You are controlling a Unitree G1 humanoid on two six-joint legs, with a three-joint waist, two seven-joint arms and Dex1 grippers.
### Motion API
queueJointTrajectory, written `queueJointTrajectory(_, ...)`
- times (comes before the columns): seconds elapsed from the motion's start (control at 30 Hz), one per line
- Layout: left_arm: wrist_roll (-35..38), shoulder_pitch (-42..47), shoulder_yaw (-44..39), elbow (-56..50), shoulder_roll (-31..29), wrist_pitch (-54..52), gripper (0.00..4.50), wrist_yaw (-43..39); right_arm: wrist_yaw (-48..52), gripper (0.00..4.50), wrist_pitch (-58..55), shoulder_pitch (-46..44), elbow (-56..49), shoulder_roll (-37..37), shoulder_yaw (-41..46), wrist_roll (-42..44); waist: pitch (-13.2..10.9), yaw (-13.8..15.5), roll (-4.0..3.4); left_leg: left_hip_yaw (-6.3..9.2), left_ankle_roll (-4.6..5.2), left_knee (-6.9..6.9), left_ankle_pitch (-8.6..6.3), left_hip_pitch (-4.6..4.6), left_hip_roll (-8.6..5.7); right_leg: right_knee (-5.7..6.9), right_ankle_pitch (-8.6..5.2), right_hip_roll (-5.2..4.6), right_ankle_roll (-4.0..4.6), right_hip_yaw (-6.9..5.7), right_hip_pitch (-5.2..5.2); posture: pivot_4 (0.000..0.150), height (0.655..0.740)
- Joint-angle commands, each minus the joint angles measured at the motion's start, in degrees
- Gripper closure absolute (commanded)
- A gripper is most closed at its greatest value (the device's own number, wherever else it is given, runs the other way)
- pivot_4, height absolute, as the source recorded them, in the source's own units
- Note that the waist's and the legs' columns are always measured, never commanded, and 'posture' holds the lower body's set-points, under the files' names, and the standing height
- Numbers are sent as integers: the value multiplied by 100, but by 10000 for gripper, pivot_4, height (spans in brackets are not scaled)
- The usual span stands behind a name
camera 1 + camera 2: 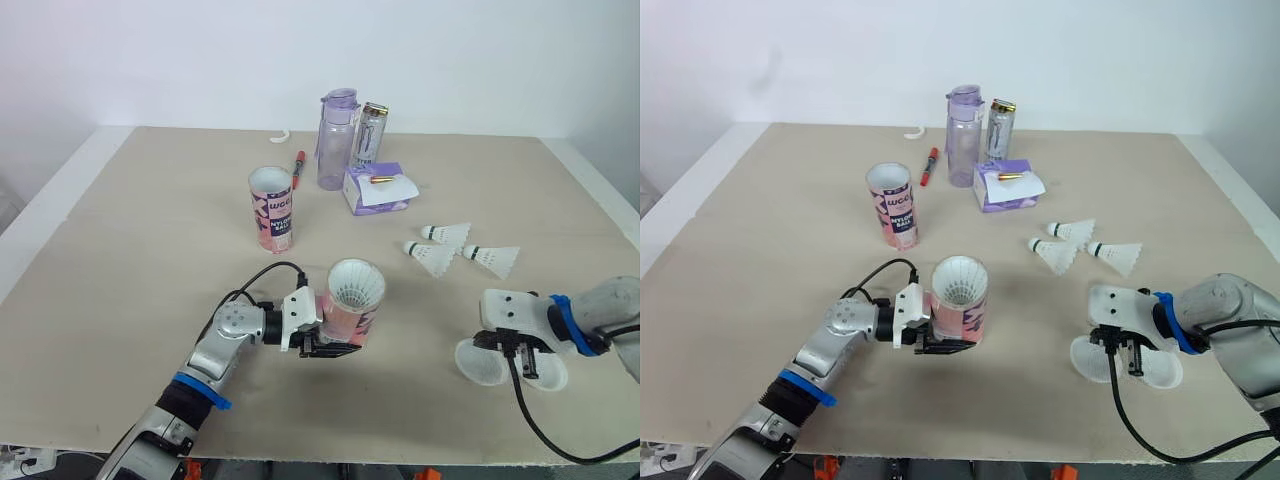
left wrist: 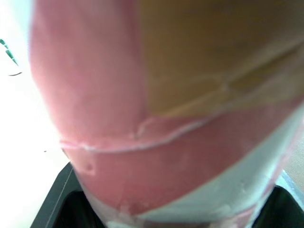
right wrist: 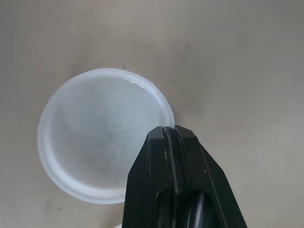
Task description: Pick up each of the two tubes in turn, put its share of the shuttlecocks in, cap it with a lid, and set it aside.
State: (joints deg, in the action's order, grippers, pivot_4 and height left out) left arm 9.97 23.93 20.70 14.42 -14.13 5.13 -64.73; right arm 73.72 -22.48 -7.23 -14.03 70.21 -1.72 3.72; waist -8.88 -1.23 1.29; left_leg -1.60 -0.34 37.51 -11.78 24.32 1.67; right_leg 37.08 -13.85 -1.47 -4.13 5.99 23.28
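My left gripper (image 1: 326,344) is shut on a pink tube (image 1: 352,300), holding it tilted above the table with its open mouth facing up; white feathers show inside. A second pink tube (image 1: 271,208) stands upright further back. Three loose shuttlecocks (image 1: 446,233) (image 1: 432,258) (image 1: 492,258) lie at the right. Two translucent white lids (image 1: 478,362) (image 1: 552,375) rest near the front right edge. My right gripper (image 1: 527,368) is down between them, its black fingers (image 3: 156,156) pinched together on the rim of one lid (image 3: 95,137).
At the back stand a purple bottle (image 1: 337,125), a drinks can (image 1: 371,135) and a purple box (image 1: 377,188) with a white note on it. A red pen (image 1: 299,164) lies beside them. The table's front edge (image 1: 400,460) runs close to both arms.
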Motion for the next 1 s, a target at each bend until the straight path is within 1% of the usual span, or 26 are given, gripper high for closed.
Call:
queueJointTrajectory(0.03,-150,-50,145,211,-86,-93,17000,-124,80,44693,-32,-86,-392,102,454,336,0,0,0,1,0,0,0,0,0,0,0,0,0,0,0,1500,7400)
queueJointTrajectory(0.1,-147,-44,150,228,-97,-106,17000,-148,159,44693,-63,-264,-511,95,588,576,0,0,0,0,0,0,0,0,0,0,0,0,0,0,0,1500,7400)
queueJointTrajectory(0.17,-145,-33,154,248,-113,-121,17000,-179,385,44693,1,-686,-622,136,750,965,0,-1,0,1,0,0,0,-1,0,0,0,0,0,-1,-1,1500,7400)
queueJointTrajectory(0.23,-160,-1,159,307,-126,-126,17000,-206,674,44693,15,-1450,-733,123,811,1500,1,-14,-6,-1,0,1,0,-1,1,0,2,0,1,1,0,1500,7400)
queueJointTrajectory(0.27,-166,10,162,328,-129,-125,17000,-213,754,44693,24,-1687,-752,110,799,1640,2,-20,-13,-2,0,1,0,-1,1,0,3,0,1,2,1,1500,7400)
queueJointTrajectory(0.3,-197,34,177,376,-133,-119,17000,-217,791,44693,-47,-2113,-769,25,725,1815,1,-18,-16,-4,0,0,0,-2,2,0,6,0,3,3,2,1500,7400)
queueJointTrajectory(0.37,-248,78,208,467,-134,-103,17000,-226,823,44693,-139,-2888,-735,-159,500,1998,7,-2,17,9,0,-2,0,-7,11,0,-1,5,16,-17,-1,1500,7400)
queueJointTrajectory(0.4,-270,110,230,522,-128,-109,17000,-231,867,44693,-143,-3478,-678,-359,281,2048,7,-4,17,9,-2,-5,-1,-7,12,0,-7,2,20,-20,-3,1500,7400)
queueJointTrajectory(0.43,-282,132,250,552,-119,-123,17000,-238,895,44693,-162,-4005,-627,-582,73,2090,6,-15,9,3,-6,-5,-4,-7,13,0,-6,1,21,-16,-1,1500,7400)
queueJointTrajectory(0.47,-288,154,266,579,-108,-140,17000,-248,937,44693,-174,-4324,-587,-736,-66,2130,6,-14,8,-4,-7,-5,-4,-5,11,-1,-2,-5,20,-12,5,1500,7400)
queueJointTrajectory(0.5,-289,174,277,598,-98,-151,17000,-260,982,44693,-152,-4517,-568,-867,-161,2163,9,-26,-27,-5,-7,-5,-4,-4,11,0,-2,-5,20,-12,6,1500,7400)
queueJointTrajectory(0.53,-289,187,285,610,-90,-153,17000,-266,1005,44693,-173,-4634,-565,-967,-244,2173,10,-26,-31,-9,-6,-4,-4,-5,8,-1,6,-9,17,-1,8,1500,7400)
queueJointTrajectory(0.57,-288,203,298,615,-77,-159,17000,-279,995,44693,-168,-4745,-595,-1130,-374,2158,10,4,0,-7,-6,-3,-3,-6,1,1,3,-8,11,-1,5,1500,7400)
queueJointTrajectory(0.6,-291,224,310,626,-65,-162,17000,-290,986,44693,-167,-4856,-598,-1274,-509,2131,12,7,7,9,-5,-3,-3,-8,11,0,-5,-2,19,-23,9,1500,7400)
queueJointTrajectory(0.67,-308,244,338,626,-59,-150,17000,-313,998,44693,-104,-4995,-572,-1497,-722,2031,15,4,10,4,-7,-2,-4,-9,13,-1,-7,-8,25,-27,9,1500,7400)
queueJointTrajectory(0.77,-326,289,332,690,-47,-125,17000,-321,1055,44693,60,-5042,-445,-1674,-918,1863,14,8,9,-1,-6,-1,-4,4,5,0,14,-22,52,-27,3,1500,7400)
queueJointTrajectory(1.0,-326,258,305,653,-78,-148,17000,-286,1168,44693,777,-5021,-53,-1905,-1315,1262,14,6,9,3,-6,0,-4,5,2,2,14,-21,52,-33,3,1500,7400)
